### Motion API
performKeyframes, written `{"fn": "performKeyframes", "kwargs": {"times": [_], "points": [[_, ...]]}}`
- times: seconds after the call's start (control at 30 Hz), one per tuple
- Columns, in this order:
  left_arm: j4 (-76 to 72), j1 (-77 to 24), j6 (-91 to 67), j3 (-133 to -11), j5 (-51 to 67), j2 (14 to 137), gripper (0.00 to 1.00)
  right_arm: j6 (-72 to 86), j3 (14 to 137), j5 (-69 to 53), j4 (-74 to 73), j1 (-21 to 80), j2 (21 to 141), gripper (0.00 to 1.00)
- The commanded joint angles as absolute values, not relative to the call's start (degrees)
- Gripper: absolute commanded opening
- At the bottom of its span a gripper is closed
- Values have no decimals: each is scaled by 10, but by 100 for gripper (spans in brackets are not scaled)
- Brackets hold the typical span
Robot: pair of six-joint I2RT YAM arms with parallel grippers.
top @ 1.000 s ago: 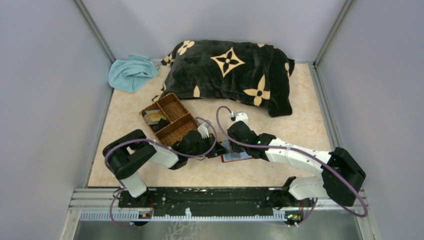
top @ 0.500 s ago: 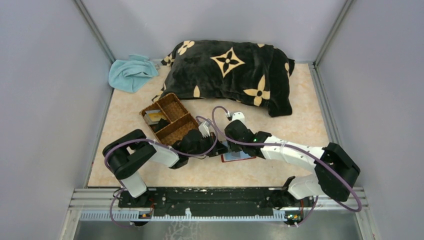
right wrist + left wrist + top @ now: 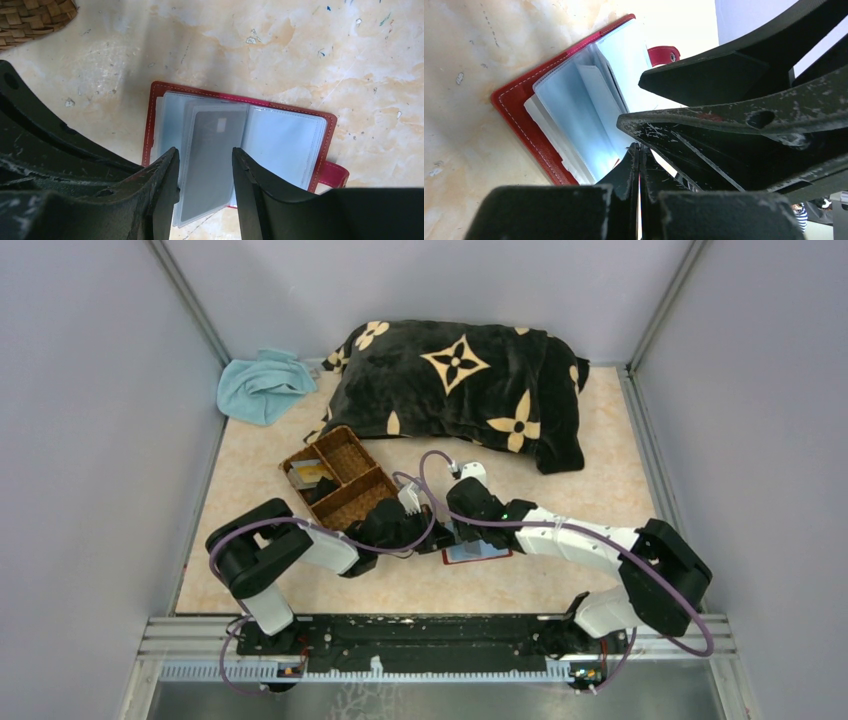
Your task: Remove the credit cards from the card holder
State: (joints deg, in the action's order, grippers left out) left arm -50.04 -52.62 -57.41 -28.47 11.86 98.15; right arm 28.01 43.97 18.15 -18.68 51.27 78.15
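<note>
The right claw (image 3: 203, 154) is hanging partly open over the red leather card holder (image 3: 285, 145), one finger on each side of a flat grey plastic card (image 3: 212, 167) and, as far as the wrist view shows, gripping nothing. The left claw (image 3: 639, 150) is reaching in from the other side with its fingers pressed together to a thin slit. Their tips are meeting the holder's near edge, but I cannot tell whether they are pinching a sleeve or only pinning the cover down.

The holder is lying open on the marbled beige table (image 3: 300, 50), just beside the brown woven wicker basket (image 3: 335, 480). Its clear plastic sleeves are fanning upward and its red snap strap (image 3: 332, 175) is sticking out to one side.

The job is looking barely begun. The grey card is sitting inside a raised sleeve, and no loose card is showing on the table around the holder. Whether other sleeves are carrying cards is unclear, since the ones in view are reading as pale and blank. Something is lying in one basket compartment, too small to identify. Left to do, judging from this: pinching the grey card, sliding it free, then checking the remaining sleeves.

No brand, label or lettering is proving readable. The card is showing only a small pale patch near its top.
</note>
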Motion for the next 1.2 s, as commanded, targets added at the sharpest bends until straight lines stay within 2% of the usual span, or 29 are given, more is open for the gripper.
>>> {"fn": "performKeyframes", "kwargs": {"times": [0.0, 0.77, 1.17], "points": [[-511, -527, -574, -297, 121, 981, 0, 273, 456, 184, -172, 507, 785, 44], [-519, -527, -578, -295, 123, 986, 0, 267, 430, 184, -185, 461, 741, 42], [-517, -529, -581, -329, 135, 1029, 0, 271, 415, 184, -196, 455, 709, 41]]}}
